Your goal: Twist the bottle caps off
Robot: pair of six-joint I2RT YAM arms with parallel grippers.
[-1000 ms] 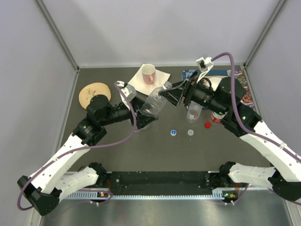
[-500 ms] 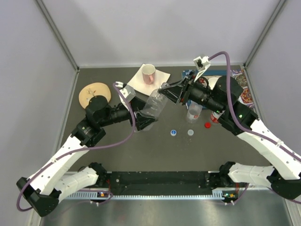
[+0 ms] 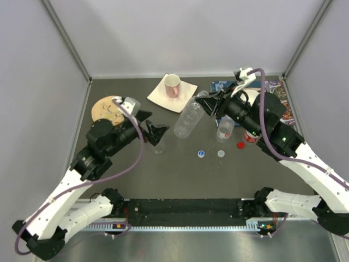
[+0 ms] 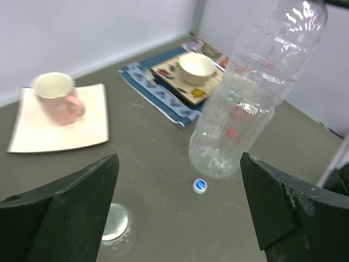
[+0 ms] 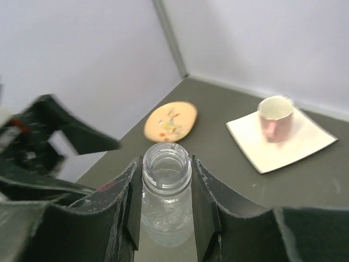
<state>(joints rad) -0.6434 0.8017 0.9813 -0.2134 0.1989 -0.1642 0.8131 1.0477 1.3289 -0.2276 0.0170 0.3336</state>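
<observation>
Overhead, the right arm runs from the lower right corner up toward the middle of the frame, elbow bent, wrist turned so that the right gripper (image 3: pixel 204 103) points leftward. Its fingers (image 5: pixel 131 203) are clamped on either side of the neck of a clear bottle (image 3: pixel 188 118), whose mouth stands open and capless in the right wrist view. The bottle hangs tilted just above centre, neck to the upper right and base to the lower left; whether the base touches the table (image 3: pixel 180 174) I cannot tell.

The left arm climbs from the lower left corner, forearm angled up and to the right. The left gripper (image 3: pixel 151 130) sits left of the bottle and apart from it, jaws spread wide with nothing between them.

Three loose caps lie below centre: a blue cap (image 3: pixel 201 154), a greyish-clear cap (image 3: pixel 221 154) just right of it, and a red cap (image 3: pixel 240 145) further right. A second bottle (image 3: pixel 224 129) stands upright just above the greyish-clear cap. A pink mug (image 3: pixel 172 84) rests on a white square plate (image 3: pixel 185 91) near the top centre.
</observation>
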